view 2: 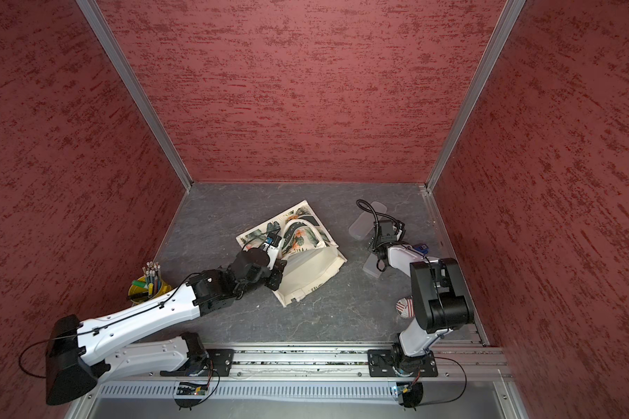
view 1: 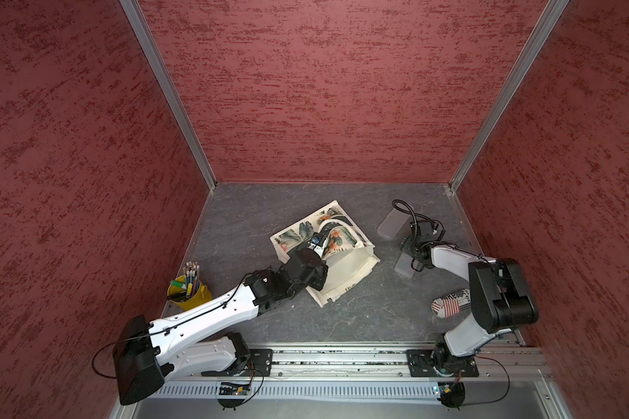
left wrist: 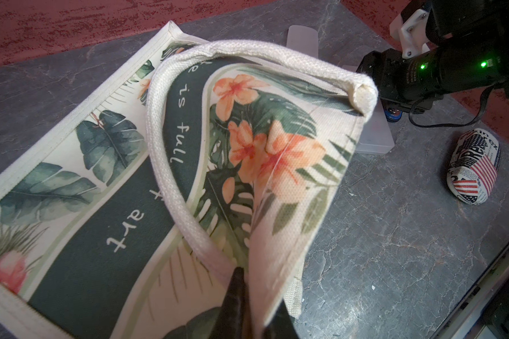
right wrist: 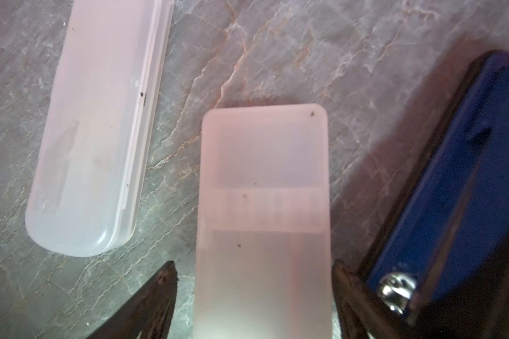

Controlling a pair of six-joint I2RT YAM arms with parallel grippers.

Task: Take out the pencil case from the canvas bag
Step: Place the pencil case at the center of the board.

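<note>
Progress: looks near done. Rectangular frosted pencil case (right wrist: 265,164) lies flat on table (view 1: 360,323), outside canvas bag (view 1: 347,270), near right edge. Right gripper (right wrist: 253,267) hangs low over it, jaws spread to either side of case's near end. Bare table shows btwn 1 finger and case wall; other finger v. close, contact there not clear. No grip, as far as wrist view shows. Judgement: what's left = lift right gripper clear, let go of bag.

Left gripper (left wrist: 239,278) clenched on bag cloth by base of rope handle (left wrist: 165,146), holding printed top panel up off lower one. Bag lies on its side, mid table toward far edge. Mouth appears to gape toward near-right corner.

Containers:
- Bag: cream inside partly seen in both top views; nothing made out in it, deeper part hidden.
- Pencil case: shut, walls cloudy; contents not readable.
- 2nd frosted case (right wrist: 97,126): long w/ rounded ends, shut, just beside 1st, toward far-right corner; contents not readable.
- Flag-print pouch (view 1: 449,306): near right edge; contents not visible.
- Yellow cup (view 1: 193,295): left edge, pencils (view 1: 191,272) standing in it.
</note>
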